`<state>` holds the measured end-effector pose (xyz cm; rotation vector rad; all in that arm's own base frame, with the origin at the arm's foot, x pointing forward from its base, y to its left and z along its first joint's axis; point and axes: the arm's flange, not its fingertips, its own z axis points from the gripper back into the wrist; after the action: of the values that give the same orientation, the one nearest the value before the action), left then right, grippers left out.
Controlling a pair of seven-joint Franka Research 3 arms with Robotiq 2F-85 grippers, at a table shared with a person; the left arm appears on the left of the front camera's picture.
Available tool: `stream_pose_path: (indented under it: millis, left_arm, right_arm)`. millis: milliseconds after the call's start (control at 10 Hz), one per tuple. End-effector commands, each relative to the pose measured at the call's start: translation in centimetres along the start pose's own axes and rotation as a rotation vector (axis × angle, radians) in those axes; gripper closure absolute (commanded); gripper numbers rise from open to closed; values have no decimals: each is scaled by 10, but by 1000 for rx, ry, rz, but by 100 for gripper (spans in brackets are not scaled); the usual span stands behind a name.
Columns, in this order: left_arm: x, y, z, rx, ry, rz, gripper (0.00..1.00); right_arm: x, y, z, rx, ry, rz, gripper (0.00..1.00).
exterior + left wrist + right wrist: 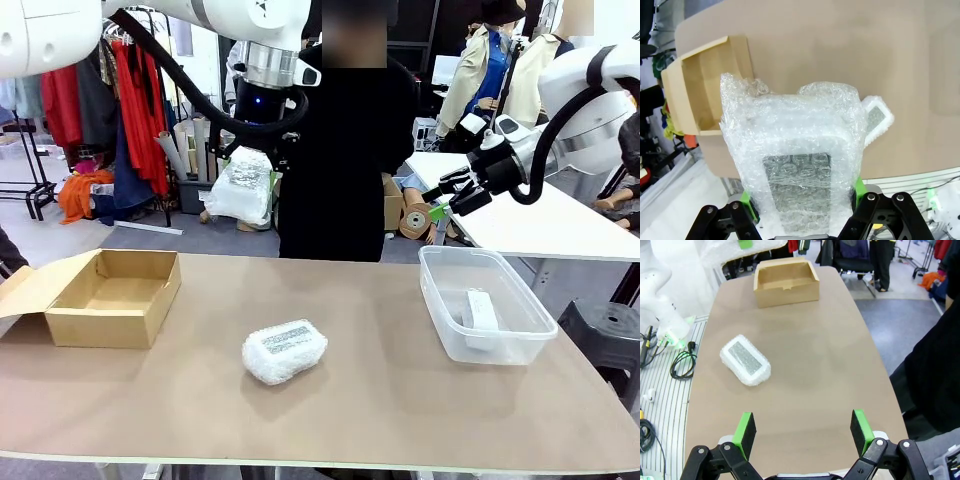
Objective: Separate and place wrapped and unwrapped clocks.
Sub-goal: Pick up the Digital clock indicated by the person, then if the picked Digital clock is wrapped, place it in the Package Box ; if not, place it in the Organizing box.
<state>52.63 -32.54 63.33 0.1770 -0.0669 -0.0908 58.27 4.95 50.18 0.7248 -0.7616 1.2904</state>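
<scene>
Bubble-wrapped, one clock hung clamped in the left claw, probably bound next for the cardboard box at nine o'clock; the right claw gaped empty.

You can read no text here. The label on the wrapped clock near the table's front edge is too small; the raised bundle's print blurs behind bubble wrap.

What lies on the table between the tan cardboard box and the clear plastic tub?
In the front view, one white bubble-wrap bundle with a printed label lies there; otherwise the tabletop is bare.
</scene>
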Motion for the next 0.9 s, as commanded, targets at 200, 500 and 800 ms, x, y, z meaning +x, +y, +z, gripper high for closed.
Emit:
stream_pose_path:
  millis: [200, 500, 800]
  left_arm:
    - [-4, 0, 2, 5, 16, -4, 100]
    - [-4, 0, 2, 5, 16, -4, 100]
    - [-4, 0, 2, 5, 16, -4, 100]
  right_arm:
    - [1, 0, 1, -2, 6, 8, 0]
    - [1, 0, 1, -2, 6, 8, 0]
    - [1, 0, 1, -2, 6, 8, 0]
